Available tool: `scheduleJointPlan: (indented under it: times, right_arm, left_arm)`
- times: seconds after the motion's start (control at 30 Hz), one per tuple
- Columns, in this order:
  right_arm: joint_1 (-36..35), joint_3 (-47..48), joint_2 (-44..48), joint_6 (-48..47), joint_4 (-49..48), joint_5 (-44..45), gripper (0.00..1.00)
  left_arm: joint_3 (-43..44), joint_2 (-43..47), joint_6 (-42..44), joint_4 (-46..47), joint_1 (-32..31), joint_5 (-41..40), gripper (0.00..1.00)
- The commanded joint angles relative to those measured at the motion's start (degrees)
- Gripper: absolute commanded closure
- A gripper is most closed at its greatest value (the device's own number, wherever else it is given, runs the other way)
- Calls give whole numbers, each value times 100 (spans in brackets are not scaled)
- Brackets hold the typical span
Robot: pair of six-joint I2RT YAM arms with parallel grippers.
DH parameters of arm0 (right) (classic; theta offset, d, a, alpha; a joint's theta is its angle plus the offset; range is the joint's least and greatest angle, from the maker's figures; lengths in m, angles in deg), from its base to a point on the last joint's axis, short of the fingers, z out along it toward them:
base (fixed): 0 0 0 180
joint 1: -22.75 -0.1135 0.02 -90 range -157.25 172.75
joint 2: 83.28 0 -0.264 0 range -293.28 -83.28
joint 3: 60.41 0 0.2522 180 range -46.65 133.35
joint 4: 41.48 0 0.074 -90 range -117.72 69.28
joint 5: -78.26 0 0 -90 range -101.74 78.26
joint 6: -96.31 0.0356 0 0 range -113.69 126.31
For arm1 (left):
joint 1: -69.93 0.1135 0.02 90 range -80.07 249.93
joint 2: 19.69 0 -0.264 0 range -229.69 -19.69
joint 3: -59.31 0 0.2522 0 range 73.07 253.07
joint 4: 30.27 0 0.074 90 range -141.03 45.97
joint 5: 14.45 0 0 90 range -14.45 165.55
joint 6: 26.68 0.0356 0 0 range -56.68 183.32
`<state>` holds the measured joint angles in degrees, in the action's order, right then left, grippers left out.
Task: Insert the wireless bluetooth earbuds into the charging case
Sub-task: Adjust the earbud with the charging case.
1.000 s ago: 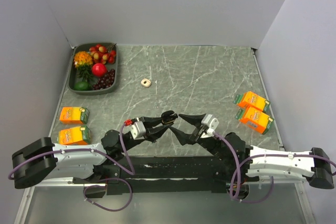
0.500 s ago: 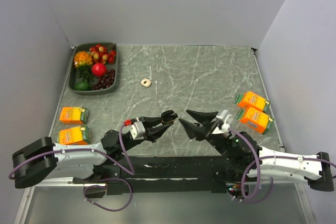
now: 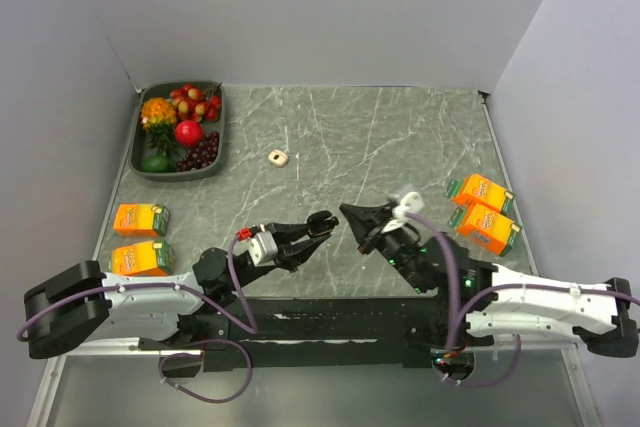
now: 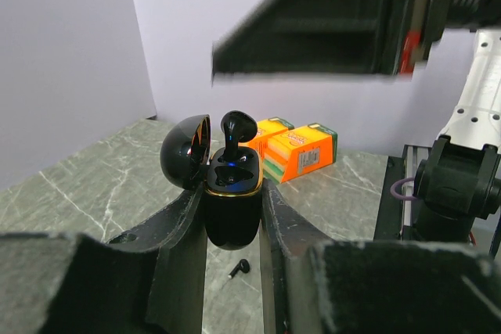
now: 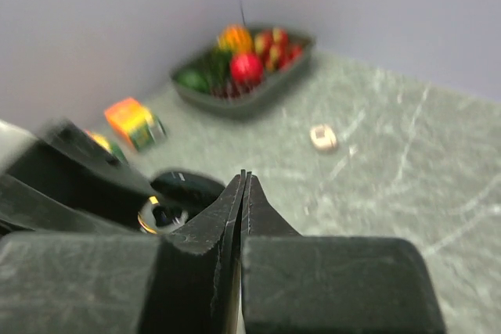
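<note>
My left gripper (image 4: 232, 193) is shut on the charging case (image 4: 232, 217), a glossy black pebble with a gold rim, held upright above the table. Its lid (image 4: 185, 152) hangs open to the left. One of the earbuds (image 4: 237, 127) stands up out of a slot in the case, not fully seated. The other earbud (image 4: 241, 267) lies on the marble directly below. My right gripper (image 5: 244, 176) is shut with nothing between its fingers, its tip just above and right of the case (image 5: 168, 207). From above, the two grippers (image 3: 322, 222) (image 3: 347, 211) nearly meet at the table's near middle.
A grey tray of fruit (image 3: 215, 137) sits at the back left and a beige ring (image 3: 278, 157) lies beside it. Two orange cartons (image 3: 140, 219) stand at the left edge, two more (image 3: 483, 192) at the right.
The right gripper drew back to the right while open, then shut and swung in again toward the case. The left gripper has held the case still.
</note>
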<state>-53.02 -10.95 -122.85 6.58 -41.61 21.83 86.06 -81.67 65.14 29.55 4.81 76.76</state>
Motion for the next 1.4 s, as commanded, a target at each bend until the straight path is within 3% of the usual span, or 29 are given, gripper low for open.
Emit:
scheduleJointPlan:
  times: [0.0, 0.5, 1.37]
  right_arm:
    - [-26, 271, -253, 386, 765, 221, 100]
    - [-35, 367, -270, 632, 1152, -25, 100]
    - [-280, 385, -279, 500, 950, -939, 100]
  left_arm:
    - [-95, 98, -121, 2907, -27, -25, 99]
    - [-210, 19, -112, 3048, -18, -112, 99]
    - [-218, -78, -68, 3048, -27, -104, 99]
